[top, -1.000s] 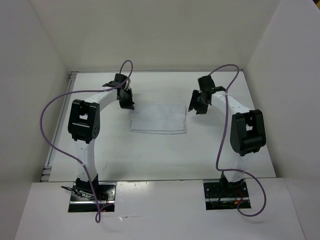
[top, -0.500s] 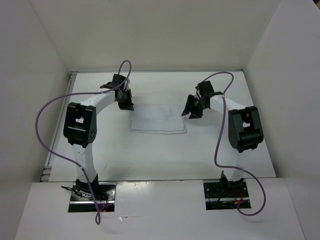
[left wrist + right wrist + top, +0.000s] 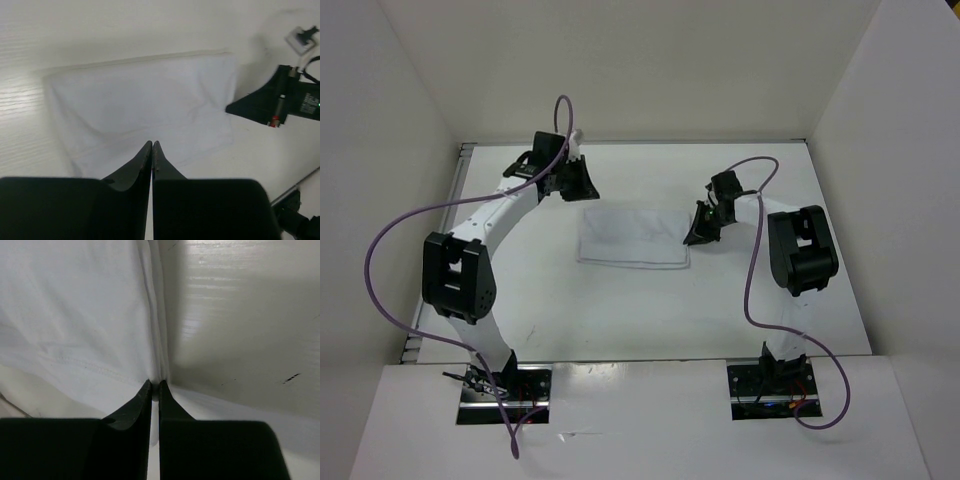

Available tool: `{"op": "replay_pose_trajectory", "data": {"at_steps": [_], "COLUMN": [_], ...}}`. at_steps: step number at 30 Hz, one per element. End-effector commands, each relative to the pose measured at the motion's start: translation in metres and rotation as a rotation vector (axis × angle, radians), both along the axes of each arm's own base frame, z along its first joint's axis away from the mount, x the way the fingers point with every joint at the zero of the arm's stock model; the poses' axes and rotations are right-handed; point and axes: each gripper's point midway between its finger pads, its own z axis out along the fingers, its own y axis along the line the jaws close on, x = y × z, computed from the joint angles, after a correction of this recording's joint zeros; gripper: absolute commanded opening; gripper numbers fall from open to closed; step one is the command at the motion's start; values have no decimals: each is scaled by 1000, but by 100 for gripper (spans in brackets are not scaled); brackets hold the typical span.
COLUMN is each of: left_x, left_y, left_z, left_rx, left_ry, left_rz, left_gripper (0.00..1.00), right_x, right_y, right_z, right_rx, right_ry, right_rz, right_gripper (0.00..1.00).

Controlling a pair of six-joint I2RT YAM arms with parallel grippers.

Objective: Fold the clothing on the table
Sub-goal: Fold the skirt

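Note:
The clothing [image 3: 632, 238] is a thin white rectangle lying flat near the middle of the table [image 3: 620, 300]. My right gripper [image 3: 692, 238] is down at its right edge. In the right wrist view the gripper [image 3: 155, 385] is shut on a pinched ridge of the clothing [image 3: 75, 315]. My left gripper [image 3: 588, 187] is raised well above the table, near the clothing's far left corner. In the left wrist view its tips [image 3: 152, 144] are pressed together with nothing between them, and the clothing [image 3: 145, 100] spreads out beyond them.
White upright walls enclose the table on the left, back and right. A metal rail [image 3: 438, 260] runs along the table's left edge. Purple cables [image 3: 390, 240] loop off both arms. The arm bases [image 3: 505, 385] stand at the near edge.
My right gripper dropped to the clothing's right edge and closed on it. My left arm swung outward to the left, and its gripper lifted up away from the clothing's far left corner.

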Motion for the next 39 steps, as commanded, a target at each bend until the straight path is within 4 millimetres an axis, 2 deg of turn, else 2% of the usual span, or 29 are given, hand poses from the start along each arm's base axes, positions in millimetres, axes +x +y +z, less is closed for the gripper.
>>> {"op": "replay_pose_trajectory", "data": {"at_steps": [1,2,6,7,9,10,12,14,16,17,18,21,23,24,27,28,29,33,36,37,38,39], "left_x": [-13,-13,-19,-16,-10,-10,-6,-7,-1,7,14,25,31,37,41,48,46,49,47,43,42,42], "left_y": [-29,-31,-60,-66,-74,-79,-86,-99,-103,-104,-101,-107,-104,-104,-101,-100,-97,-91,-94,-98,-97,-101], "left_z": [17,12,-16,-29,-37,-50,-65,-71,-85,-82,-91,-88,-100,-98,-114,-112,-123,-139,-146,-151,-158,-154], "left_rx": [-112,-123,-160,-156,-147,-140,-133,-135,-115,-114,-88,-78,-49,-47,5,22,48,127,142,147,152,159], "left_ry": [-30,-35,25,44,52,79,101,115,131,119,119,96,107,98,122,104,136,138,144,154,165,157], "left_rz": [-92,-103,-182,-190,-198,-205,-203,-220,-203,-184,-160,-142,-117,-101,-70,-63,-52,-56,-58,-68,-68,-70], "left_gripper": [6,6,9,9,9,9,9,9,6,6,6,6,6,6,6,6,6,6,6,6,6,6], "right_x": [-12,-15,-9,-8,-9,-8,-7,-8,-9,-12,-12,-11,-11,-10,-9,-11,-7,1,10,8,11,15], "right_y": [8,8,6,5,3,3,3,5,4,9,9,9,9,10,10,9,10,5,7,6,7,8], "right_z": [-13,-12,3,2,4,8,10,11,14,15,15,19,21,24,26,25,32,42,58,57,65,75], "right_rx": [34,36,29,20,9,11,11,20,20,31,31,30,30,32,31,27,31,-3,1,-1,2,8], "right_ry": [35,42,-1,-3,-6,-16,-15,-13,-12,-10,-10,-25,-22,-31,-29,-24,-45,-71,-111,-101,-115,-142], "right_rz": [19,10,-9,-13,-19,-19,-19,-14,-14,1,1,8,8,9,9,16,16,6,13,13,13,13], "right_gripper": [5,1,0,0,0,0,0,0,0,0,0,0,0,0,0,0,0,0,0,0,0,0]}}
